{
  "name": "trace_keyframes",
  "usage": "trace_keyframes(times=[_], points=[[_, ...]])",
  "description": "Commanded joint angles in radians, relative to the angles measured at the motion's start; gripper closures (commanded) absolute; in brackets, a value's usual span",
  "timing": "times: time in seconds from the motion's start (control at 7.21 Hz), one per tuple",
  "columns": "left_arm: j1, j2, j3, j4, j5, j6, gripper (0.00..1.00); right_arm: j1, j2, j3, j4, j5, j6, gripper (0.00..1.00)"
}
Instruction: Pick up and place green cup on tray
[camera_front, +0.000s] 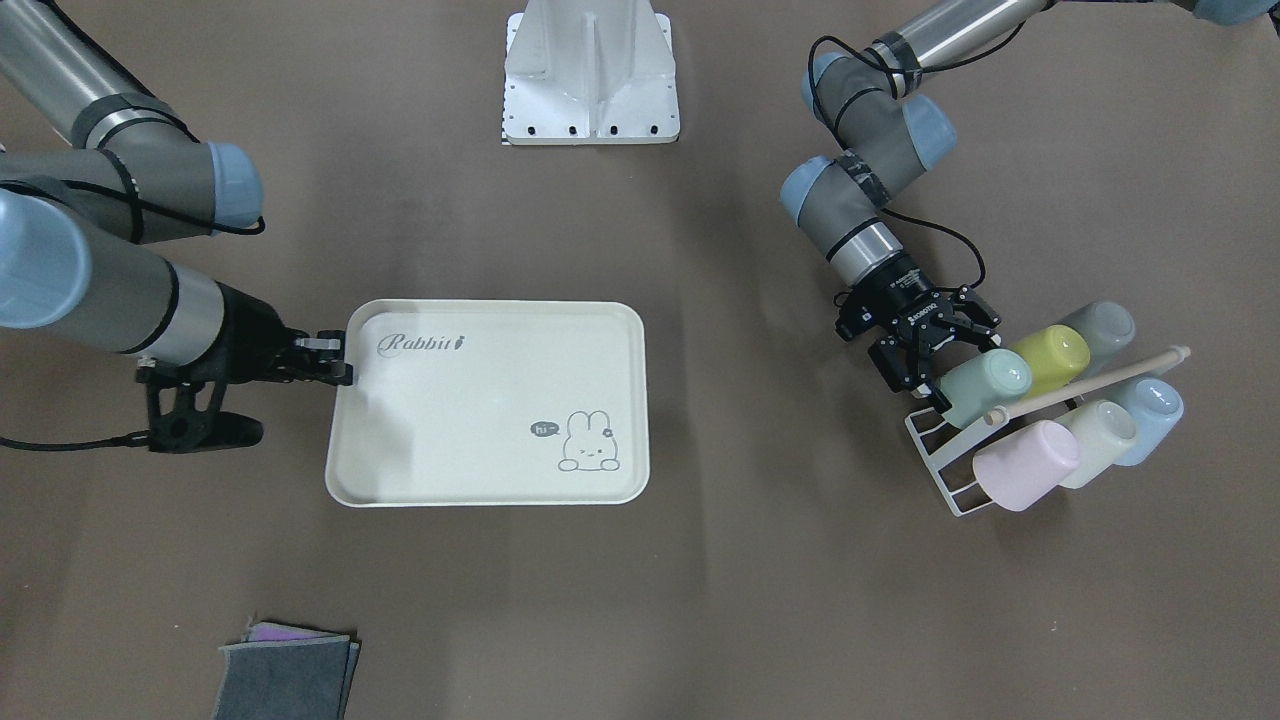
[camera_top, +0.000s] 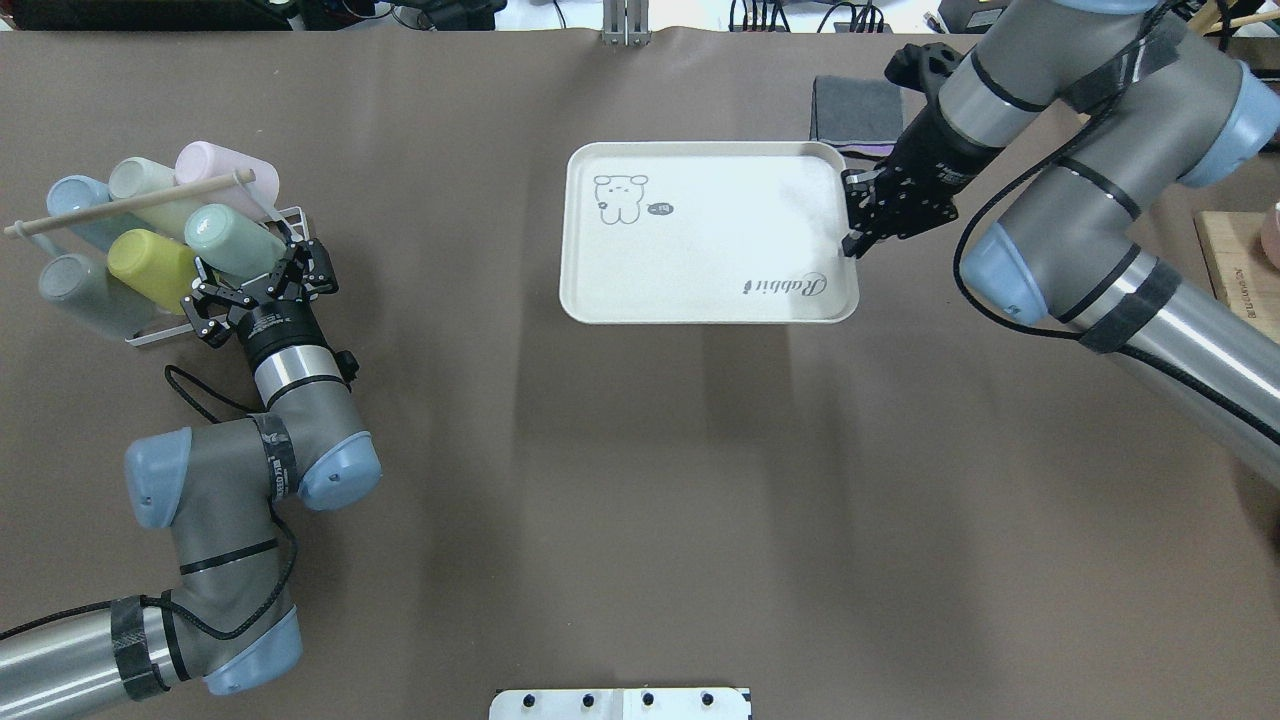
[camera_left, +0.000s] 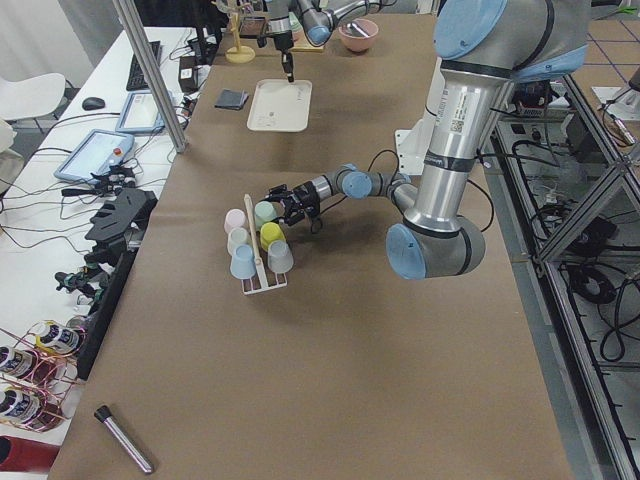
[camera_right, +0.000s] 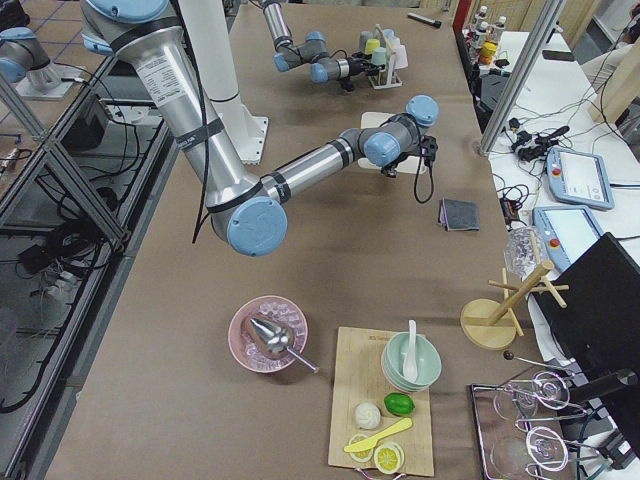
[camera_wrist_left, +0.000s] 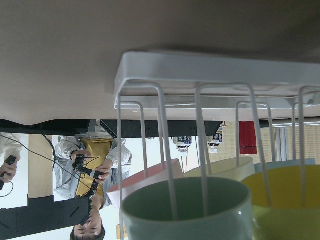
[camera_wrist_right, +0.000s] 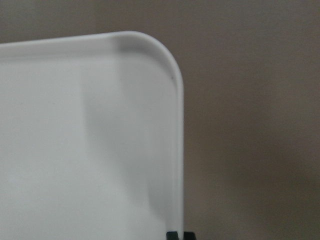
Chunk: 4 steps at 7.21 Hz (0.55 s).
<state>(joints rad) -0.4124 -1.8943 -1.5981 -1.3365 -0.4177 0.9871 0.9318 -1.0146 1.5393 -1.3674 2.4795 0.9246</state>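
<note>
You are looking at grey "Rabbit" script (camera_front: 420, 343) sitting in the tray's (camera_front: 480, 470) upper left corner, and a "hi" bubble (camera_front: 543, 429) sitting beside its bunny drawing (camera_front: 590, 443).

Green cup (camera_front: 985, 388) in rack (camera_wrist_left: 215, 67), right of tray (camera_front: 450, 430) in the front view, well apart.

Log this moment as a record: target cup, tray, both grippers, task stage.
green cup: tilted on the white rack, among five other cups
tray: empty
left gripper: open, at the green cup, not closed on it
right gripper: pinching the tray's rim
stage: cup not yet lifted
</note>
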Motion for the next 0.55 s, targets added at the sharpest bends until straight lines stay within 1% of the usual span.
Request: trace_keyframes(times=[0.0,0.28,0.42], points=[[-0.008,0.000,0.004,-0.003,0.008,-0.022,0.02,-0.146,0.077,-0.013,0.036,-0.138,0.063,1.00],[-0.008,0.001,0.014,0.000,0.010,-0.044,0.03,-0.215,0.096,-0.063,0.121,-0.194,0.167,1.00],[-0.008,0.003,0.015,0.000,0.010,-0.045,0.09,-0.237,0.125,-0.109,0.163,-0.203,0.224,1.00]])
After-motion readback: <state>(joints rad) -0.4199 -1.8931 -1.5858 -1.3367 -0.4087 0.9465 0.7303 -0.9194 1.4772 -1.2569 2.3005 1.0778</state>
